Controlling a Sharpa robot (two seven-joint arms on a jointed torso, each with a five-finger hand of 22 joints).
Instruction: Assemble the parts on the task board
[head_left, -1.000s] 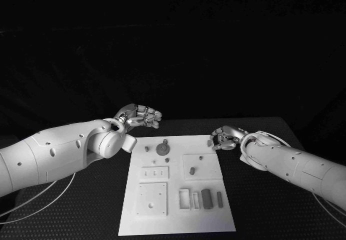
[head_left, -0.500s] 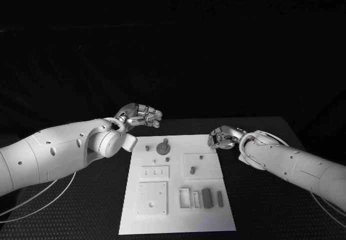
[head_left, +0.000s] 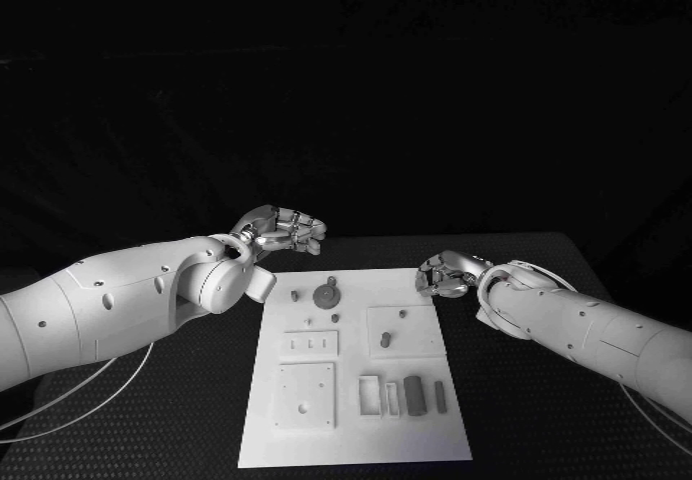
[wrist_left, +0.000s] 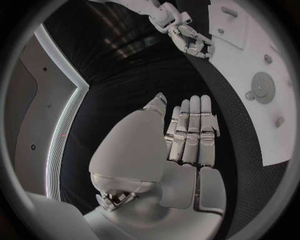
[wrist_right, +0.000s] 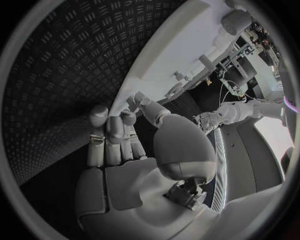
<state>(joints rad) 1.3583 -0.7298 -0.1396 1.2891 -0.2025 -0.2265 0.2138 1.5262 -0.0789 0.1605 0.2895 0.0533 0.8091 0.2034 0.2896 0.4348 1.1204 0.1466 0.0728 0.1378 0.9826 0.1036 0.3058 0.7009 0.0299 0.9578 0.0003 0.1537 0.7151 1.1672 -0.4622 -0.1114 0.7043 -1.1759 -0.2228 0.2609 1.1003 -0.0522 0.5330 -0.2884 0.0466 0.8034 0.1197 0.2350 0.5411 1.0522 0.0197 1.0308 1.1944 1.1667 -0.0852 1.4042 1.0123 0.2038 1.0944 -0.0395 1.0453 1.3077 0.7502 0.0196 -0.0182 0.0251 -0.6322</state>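
The white task board (head_left: 353, 425) lies in the middle of the black table. On it are a round grey disc (head_left: 327, 295), an oblong grey piece (head_left: 385, 341) in a square recess, and a dark bar (head_left: 413, 394) among pale slots near the front. My left hand (head_left: 281, 232) hovers beyond the board's far left corner with its fingers curled in, holding nothing. My right hand (head_left: 444, 275) hangs over the board's far right corner, fingers curled too, and nothing shows in it. The left wrist view shows the left hand (wrist_left: 187, 135), the board (wrist_left: 275, 125), the disc (wrist_left: 262, 87) and the right hand (wrist_left: 190, 37).
Black textured table (head_left: 548, 400) stretches on both sides of the board. A small peg (head_left: 294, 296) stands left of the disc. Thin cables (head_left: 87, 395) loop under my left arm. In the right wrist view the right hand (wrist_right: 109, 135) is above the board's edge (wrist_right: 181, 45).
My right hand has crept a little to the left, towards the board's far right corner. The left hand and the parts have stayed put.
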